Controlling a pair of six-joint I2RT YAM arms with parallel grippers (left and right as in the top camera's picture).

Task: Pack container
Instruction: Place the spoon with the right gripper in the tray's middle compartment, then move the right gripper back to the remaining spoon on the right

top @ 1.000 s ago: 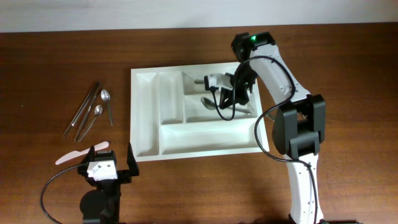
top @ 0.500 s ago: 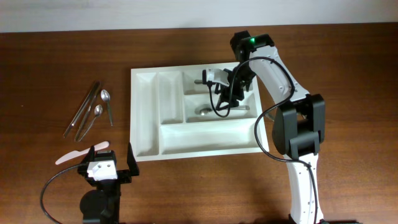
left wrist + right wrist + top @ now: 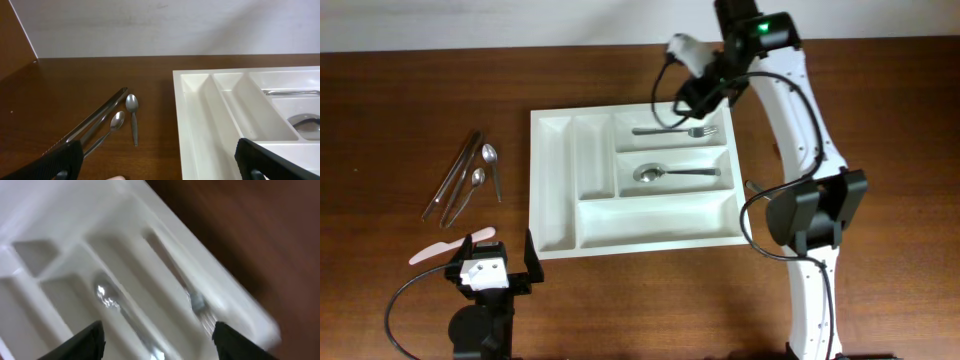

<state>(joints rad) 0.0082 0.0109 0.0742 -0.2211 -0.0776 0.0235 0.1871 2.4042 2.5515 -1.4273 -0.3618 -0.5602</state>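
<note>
Here, the white tray point(image 3: 555, 190) lies flat mid-bench, with a fork point(image 3: 675, 131) and a spoon point(image 3: 670, 173) in its long slots. My right end effector point(image 3: 158, 337) hovers spread and empty above its far rim; my left end effector point(image 3: 492, 258) is spread too. The tray looks light, stiff and slick, so I'd pinch a rim.

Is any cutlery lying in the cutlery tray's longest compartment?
No; in the cutlery tray, the longest compartment shows only bare white plastic.

- Dark wooden table point(image 3: 400, 80), pretty roomy.
- White cutlery tray point(image 3: 552, 200) sits flat around the middle.
- Left of the tray, well apart: two small spoons point(image 3: 490, 155) right beside some long metal pieces point(image 3: 452, 174), knives I think, kinda hard to tell.
- Near the front edge, a pale flat utensil point(image 3: 440, 249).
</note>
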